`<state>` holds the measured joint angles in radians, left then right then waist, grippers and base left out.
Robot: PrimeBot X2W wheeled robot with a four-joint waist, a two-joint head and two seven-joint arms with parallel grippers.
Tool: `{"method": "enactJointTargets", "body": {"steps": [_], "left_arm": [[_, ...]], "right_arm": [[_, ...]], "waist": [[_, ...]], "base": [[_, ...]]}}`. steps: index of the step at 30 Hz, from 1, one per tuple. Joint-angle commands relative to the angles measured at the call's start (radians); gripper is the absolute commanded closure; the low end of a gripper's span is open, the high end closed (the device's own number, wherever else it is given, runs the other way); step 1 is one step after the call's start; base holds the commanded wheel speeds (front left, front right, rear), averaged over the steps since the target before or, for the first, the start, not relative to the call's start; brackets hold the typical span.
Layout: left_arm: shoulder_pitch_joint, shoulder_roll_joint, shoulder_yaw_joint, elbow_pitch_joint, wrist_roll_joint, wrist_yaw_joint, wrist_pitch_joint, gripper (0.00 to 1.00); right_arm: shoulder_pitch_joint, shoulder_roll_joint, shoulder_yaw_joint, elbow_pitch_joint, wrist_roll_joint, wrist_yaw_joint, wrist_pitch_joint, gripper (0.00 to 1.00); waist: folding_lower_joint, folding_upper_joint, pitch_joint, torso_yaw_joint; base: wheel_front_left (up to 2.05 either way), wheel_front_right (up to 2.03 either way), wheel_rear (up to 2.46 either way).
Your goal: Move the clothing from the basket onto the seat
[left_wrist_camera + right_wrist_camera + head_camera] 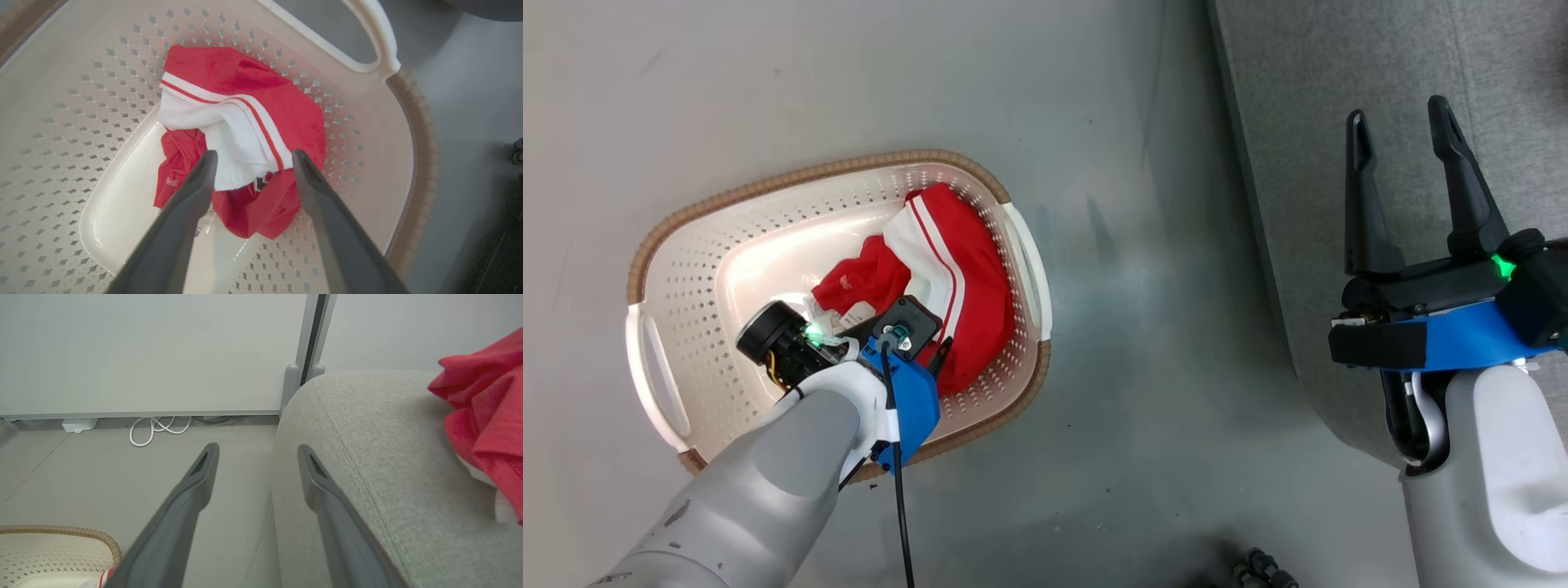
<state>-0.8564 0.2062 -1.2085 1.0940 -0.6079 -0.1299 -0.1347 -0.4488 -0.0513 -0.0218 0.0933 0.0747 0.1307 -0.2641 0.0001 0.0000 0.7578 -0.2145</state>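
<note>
Basket (711, 269): oval, cream-white plastic with diamond-perforated walls, a brown woven-look rim and white handles. It stands on the floor at the left.
Clothing (265, 102): soft bright red fabric with a white panel and red-striped trim, crumpled on the basket bottom, toward the side nearer the seat.
Left gripper (254, 155): two long dark fingers spread wide, nothing clamped. It points down into the basket, tips straddling the white panel; contact cannot be told.
Floor (1135, 327): smooth, grey, slightly glossy.
Seat (1339, 82): grey woven upholstery with a rounded edge and a stitched seam, apart from the basket.
Right gripper (1398, 113): fingers fully spread, empty, over the seat's edge.
Second garment (482, 416): crumpled red fabric lying on the seat.
</note>
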Motion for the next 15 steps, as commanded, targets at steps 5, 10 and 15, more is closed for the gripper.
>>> {"method": "enactJointTargets", "body": {"steps": [5,10,15], "left_arm": [[-0.037,0.018,-0.052,0.014,-0.032,-0.001,0.061,0.0],[-0.053,0.026,-0.066,0.018,-0.044,-0.001,0.102,0.0],[-0.071,0.034,-0.072,0.02,-0.032,-0.001,0.125,0.0]], "right_arm": [[-0.031,0.001,-0.006,-0.013,-0.002,0.0,0.0,0.0],[-0.051,0.001,-0.006,-0.02,-0.004,0.0,0.0,0.0],[-0.067,0.001,-0.005,-0.032,-0.002,0.0,0.0,0.0]], "waist": [[-0.0001,0.0,0.053,0.009],[-0.0001,0.0,0.093,0.01],[-0.0001,0.0,0.141,0.007]], "base": [[0.0,0.0,0.0],[0.0,0.0,0.0],[0.0,0.0,0.0]]}}
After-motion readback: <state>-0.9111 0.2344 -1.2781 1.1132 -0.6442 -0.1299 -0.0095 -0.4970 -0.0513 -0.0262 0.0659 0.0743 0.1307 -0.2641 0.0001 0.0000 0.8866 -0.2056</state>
